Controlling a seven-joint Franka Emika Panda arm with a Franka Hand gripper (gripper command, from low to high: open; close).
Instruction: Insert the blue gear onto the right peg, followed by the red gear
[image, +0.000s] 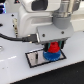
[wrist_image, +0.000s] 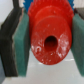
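The red gear (image: 52, 48) sits between my gripper's (image: 51, 49) fingers, directly above the blue gear (image: 49, 56). The blue gear lies flat on the pale black-framed plate (image: 33, 59). In the wrist view the red gear (wrist_image: 48, 37) fills the frame, hub hole facing the camera, with the teal pads (wrist_image: 22, 44) pressed against both of its sides. Bits of the blue gear (wrist_image: 67, 5) show behind it. The right peg is hidden under the gears. I can make out its twin pin left of the gears.
The white arm body (image: 35, 17) looms over the plate, and a black cable (image: 15, 36) runs off to the exterior view's left. The plate lies on a white table (image: 70, 70).
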